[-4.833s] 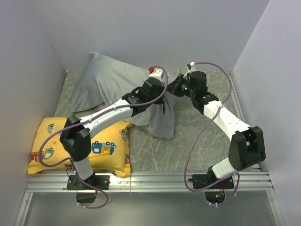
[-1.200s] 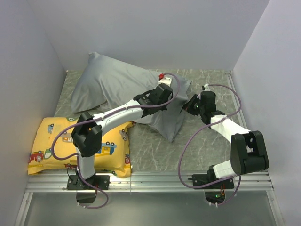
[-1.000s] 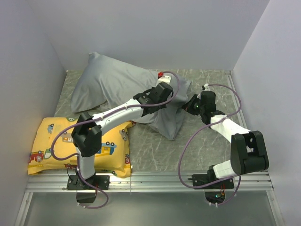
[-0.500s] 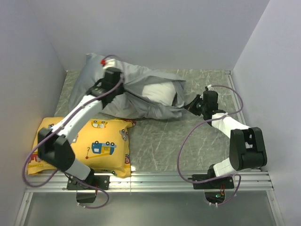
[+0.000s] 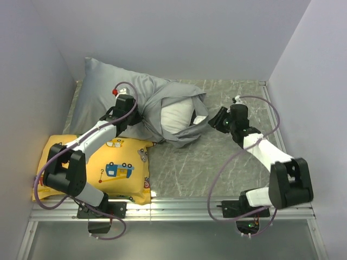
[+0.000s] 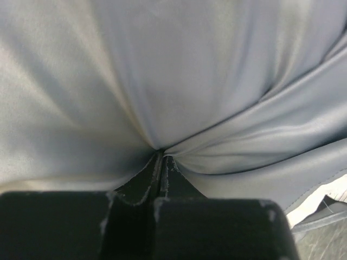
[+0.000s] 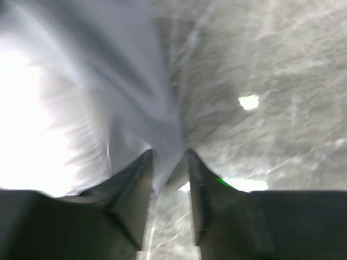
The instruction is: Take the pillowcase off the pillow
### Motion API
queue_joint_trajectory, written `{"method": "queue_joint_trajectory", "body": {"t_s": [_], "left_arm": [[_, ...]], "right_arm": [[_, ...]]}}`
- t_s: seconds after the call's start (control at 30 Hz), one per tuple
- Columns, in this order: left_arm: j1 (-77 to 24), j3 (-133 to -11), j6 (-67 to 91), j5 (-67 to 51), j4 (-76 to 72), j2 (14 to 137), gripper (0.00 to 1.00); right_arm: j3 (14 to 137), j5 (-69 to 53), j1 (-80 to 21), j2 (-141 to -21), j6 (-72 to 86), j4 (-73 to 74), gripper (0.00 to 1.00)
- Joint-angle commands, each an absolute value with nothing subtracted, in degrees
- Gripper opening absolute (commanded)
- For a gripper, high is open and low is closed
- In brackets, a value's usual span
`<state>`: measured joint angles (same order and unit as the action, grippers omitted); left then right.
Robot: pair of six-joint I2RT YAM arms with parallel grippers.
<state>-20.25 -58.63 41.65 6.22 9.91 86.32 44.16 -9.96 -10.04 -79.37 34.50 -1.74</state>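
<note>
Plainly, the pillowcase lies at the far left of the table. The pillow is mostly inside it, its white end showing through the bunched open mouth toward the middle. The left gripper has its fingers pressed together on a fold of the grey cloth. At the near left, a yellow cushion lies under the left arm, just beside the pillowcase. Further right, the right gripper is opening just beside the cloth's edge low over the table, though that view is blurred.

Bright, even light (right wrist view blurred).
</note>
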Motion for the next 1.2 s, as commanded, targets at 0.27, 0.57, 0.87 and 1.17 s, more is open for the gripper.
{"method": "queue_joint_trajectory", "body": {"t_s": [0.27,0.57,0.87,1.17], "left_arm": [[-22.94,-58.18,43.07,3.69,6.94,90.00,0.00],[-23.03,-60.81,42.01,3.51,7.91,90.88,0.01],[-23.12,-67.31,39.21,1.16,9.41,94.04,0.00],[-25.05,-88.73,30.07,-1.84,16.52,105.02,0.02]], "right_arm": [[58.69,-4.38,-29.44,-75.22,25.41,-1.75,0.72],[59.00,-8.97,-29.53,-92.72,28.20,-4.65,0.88],[50.98,-15.02,-29.53,-96.23,33.31,-19.84,0.97],[55.29,-23.03,-29.62,-101.26,45.42,-35.31,0.00]]}}
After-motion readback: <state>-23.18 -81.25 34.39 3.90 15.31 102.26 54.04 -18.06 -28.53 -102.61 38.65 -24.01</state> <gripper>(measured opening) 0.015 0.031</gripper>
